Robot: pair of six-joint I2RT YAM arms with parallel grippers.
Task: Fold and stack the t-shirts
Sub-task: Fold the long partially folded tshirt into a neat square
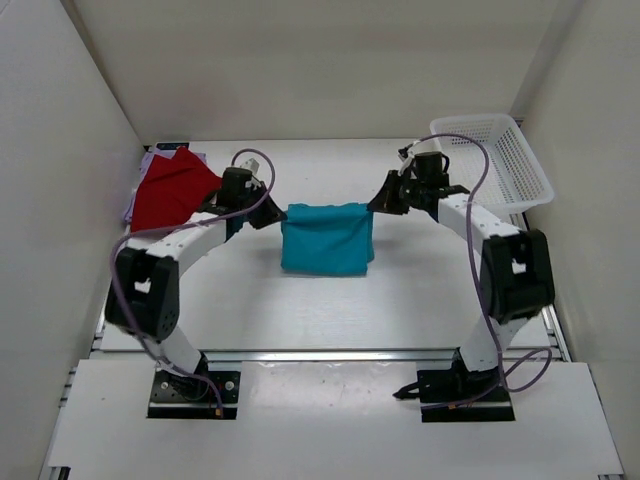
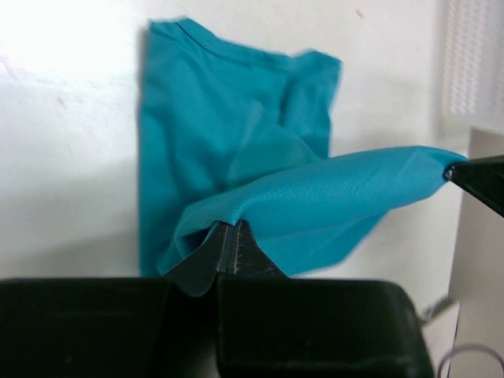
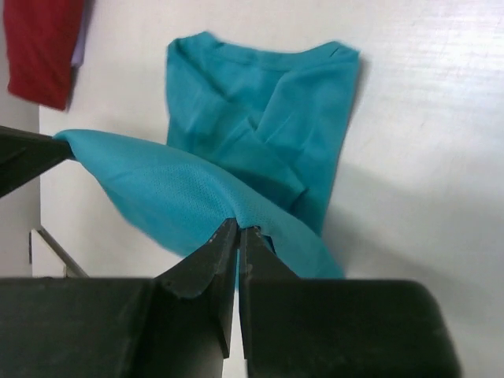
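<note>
Teal shirt (image 1: pixel 326 240): soft, matte, fine-knit cloth; I see it mid-table, between the two arms
Shape: one edge lifted and stretched taut in a straight line, the rest draped down in loose folds onto the white table (image 1: pixel 420 300)
Left gripper (image 2: pixel 234 236): fingers pinched tight on the left end of the raised edge
Right gripper (image 3: pixel 239 232): fingers pinched tight on the right end
Red shirt (image 1: pixel 170 190): smooth, far left corner, lying on the lavender shirt (image 1: pixel 141 172), which shows only at the edges
Basket (image 1: pixel 500 160): white plastic lattice, far right corner
</note>
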